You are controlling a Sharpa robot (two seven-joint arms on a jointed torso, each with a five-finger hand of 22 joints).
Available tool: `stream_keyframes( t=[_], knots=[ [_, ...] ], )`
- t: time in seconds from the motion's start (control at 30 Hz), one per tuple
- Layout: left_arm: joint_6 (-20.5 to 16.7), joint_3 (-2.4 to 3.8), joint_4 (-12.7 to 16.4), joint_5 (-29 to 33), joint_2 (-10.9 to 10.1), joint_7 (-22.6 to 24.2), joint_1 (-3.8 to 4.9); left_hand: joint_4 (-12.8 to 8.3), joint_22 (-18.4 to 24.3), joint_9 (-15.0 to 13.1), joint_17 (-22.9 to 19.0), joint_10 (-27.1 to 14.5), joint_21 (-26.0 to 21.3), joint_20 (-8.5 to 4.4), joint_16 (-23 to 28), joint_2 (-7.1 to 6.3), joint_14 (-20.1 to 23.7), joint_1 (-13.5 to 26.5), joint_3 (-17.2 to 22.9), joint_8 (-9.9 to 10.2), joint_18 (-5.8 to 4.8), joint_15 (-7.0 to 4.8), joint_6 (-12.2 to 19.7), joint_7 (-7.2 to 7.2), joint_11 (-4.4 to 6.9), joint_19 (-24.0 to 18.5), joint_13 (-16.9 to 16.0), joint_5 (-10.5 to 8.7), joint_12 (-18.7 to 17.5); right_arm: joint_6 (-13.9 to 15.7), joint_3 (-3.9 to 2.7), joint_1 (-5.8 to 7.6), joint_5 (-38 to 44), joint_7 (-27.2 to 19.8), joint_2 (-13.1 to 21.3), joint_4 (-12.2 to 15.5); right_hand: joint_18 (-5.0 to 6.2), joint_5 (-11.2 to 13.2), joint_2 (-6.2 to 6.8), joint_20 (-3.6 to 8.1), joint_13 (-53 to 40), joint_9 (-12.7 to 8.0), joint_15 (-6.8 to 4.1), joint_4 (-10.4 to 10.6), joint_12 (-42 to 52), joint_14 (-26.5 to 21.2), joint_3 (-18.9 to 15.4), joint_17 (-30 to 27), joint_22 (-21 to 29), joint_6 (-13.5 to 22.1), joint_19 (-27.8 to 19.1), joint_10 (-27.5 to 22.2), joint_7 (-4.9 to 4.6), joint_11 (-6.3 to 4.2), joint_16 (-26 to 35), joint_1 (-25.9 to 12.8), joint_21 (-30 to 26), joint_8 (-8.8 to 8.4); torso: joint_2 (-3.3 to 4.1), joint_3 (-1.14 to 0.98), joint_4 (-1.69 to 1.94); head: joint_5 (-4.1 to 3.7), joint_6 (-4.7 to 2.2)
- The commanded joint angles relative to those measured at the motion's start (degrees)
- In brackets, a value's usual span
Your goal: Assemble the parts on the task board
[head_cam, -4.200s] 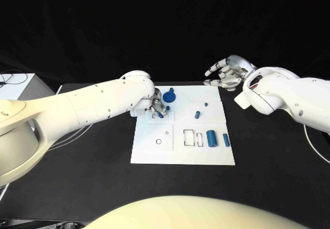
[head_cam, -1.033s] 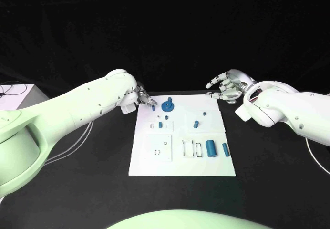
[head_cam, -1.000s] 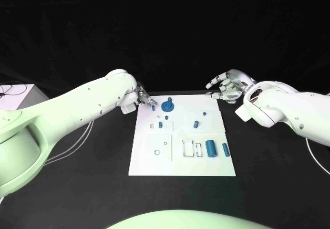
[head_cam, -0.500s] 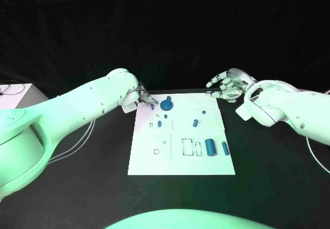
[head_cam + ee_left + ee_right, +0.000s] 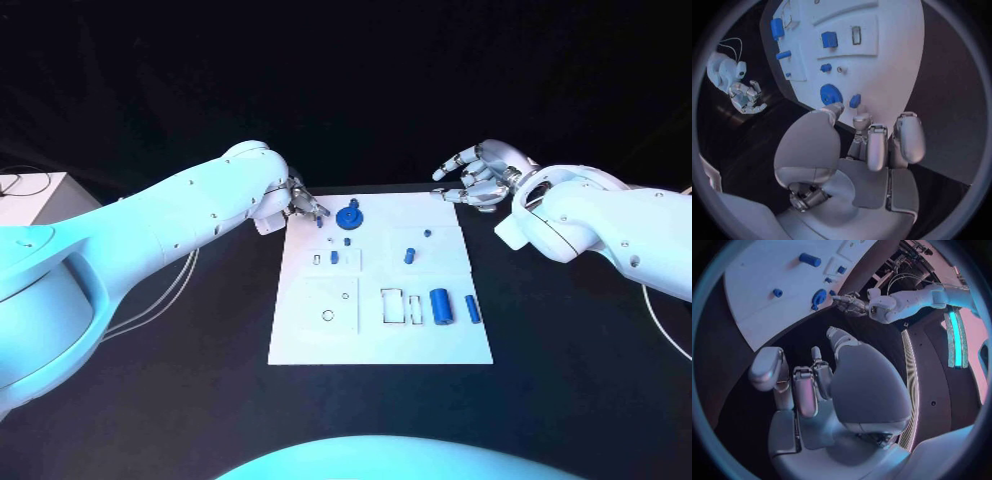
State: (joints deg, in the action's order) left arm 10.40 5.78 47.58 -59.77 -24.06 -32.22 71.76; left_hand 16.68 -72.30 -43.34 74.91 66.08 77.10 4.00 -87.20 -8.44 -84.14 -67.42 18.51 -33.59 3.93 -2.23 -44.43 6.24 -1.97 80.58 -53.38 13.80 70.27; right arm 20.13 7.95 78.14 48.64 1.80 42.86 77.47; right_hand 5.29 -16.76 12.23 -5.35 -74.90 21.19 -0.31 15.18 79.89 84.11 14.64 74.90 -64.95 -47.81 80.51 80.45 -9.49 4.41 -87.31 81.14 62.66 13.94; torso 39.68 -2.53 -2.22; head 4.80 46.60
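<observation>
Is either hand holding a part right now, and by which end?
Neither. The left hand hovers at the task board's far left corner, fingers apart and empty; the right hand hangs open beyond the far right corner.

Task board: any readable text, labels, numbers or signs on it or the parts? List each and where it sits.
None readable. The task board carries only black outlines of slots and holes, no letters or numbers. The blue parts are unmarked. Both the left hand and the right hand show no legible marking.
</observation>
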Motion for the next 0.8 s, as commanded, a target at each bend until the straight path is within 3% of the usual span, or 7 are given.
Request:
stream_keyframes(
  t=[0.03, 0.8],
  knots=[
    [1.06, 0.01, -0.15, -0.09, 0.24, 0.25, 0.08, 0.0, -0.12, 0.07, 10.81, 0.48, 0.39, -0.06, -0.24, 0.37, -4.35, -0.45, 0.33, 0.24, 0.29, 0.39, -0.49, 0.02, 0.06, 0.54, -0.06, 0.22, 0.42, -0.02, -0.05, 0.03, 0.59, -0.51, 0.04, 0.17, 0.71, -0.25, 0.04, -0.12, -3.5, 0.03, 0.13, -0.04, -0.22, 4.32, 0.31, 8.43, 0.04, 0.49, -0.41, -0.36, 0.1, -0.04, 0.34, -0.24, -0.21, 0.1, 0.04, -0.02, -0.03, -0.06, 0.16],
    [2.65, -0.25, -0.94, 0.59, 0.65, 0.29, 0.06, -0.32, -0.41, 1.19, 11.03, 0.15, 0.6, -0.24, -0.43, 0.43, -4.41, -4.91, 4.29, 0.14, 0.27, 0.12, -1.25, -0.34, 0.41, 0.54, 0.13, 0.39, 0.74, -0.1, -0.08, 0.05, 0.64, -0.49, -0.14, 0.19, 0.69, -0.24, 0.05, -0.12, -3.55, 0.05, 0.13, -0.05, -0.17, 4.33, 0.38, 8.44, -0.03, 0.48, -0.36, -0.3, 0.1, -0.04, 0.35, -0.27, -0.17, 0.19, -0.07, -0.06, 0.01, -0.06, 1.01]
  ],
)
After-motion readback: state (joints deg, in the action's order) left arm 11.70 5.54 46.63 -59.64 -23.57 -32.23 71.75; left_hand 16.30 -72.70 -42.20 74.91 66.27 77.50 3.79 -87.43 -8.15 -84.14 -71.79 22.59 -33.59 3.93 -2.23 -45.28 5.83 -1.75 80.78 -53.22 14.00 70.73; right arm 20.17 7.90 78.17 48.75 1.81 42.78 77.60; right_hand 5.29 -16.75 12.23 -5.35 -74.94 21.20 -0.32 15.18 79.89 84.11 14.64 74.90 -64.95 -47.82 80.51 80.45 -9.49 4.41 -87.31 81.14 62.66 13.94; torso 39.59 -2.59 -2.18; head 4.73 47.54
